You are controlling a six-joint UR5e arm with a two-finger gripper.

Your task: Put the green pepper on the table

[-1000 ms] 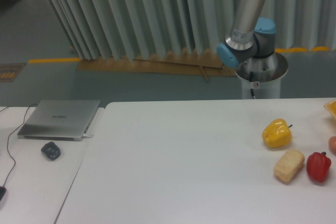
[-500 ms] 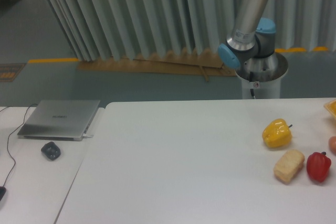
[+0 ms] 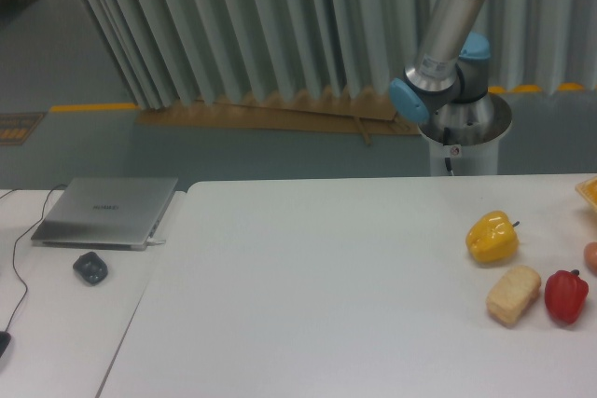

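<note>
Arm raised, green pepper and gripper both out of frame.

Only the arm's lower links (image 3: 446,44) show, rising at 1 o'clock behind the surface (image 3: 326,286); the gripper's state cannot be told, nor where the green pepper is. Yellow pepper (image 3: 492,237), bread-like block (image 3: 513,295) and red pepper (image 3: 566,295) cluster at 4 o'clock, leaving the middle free, probably for placing.

the robot arm (image 3: 446,34) runs out past the top edge, so its gripper is out of view. at the table's (image 3: 326,305) right edge, a yellow tray (image 3: 589,191) and an orange-pink object (image 3: 591,256) are cut off. a dark thing (image 3: 3,344) at the desk's (image 3: 56,323) left edge is cropped too.
</note>
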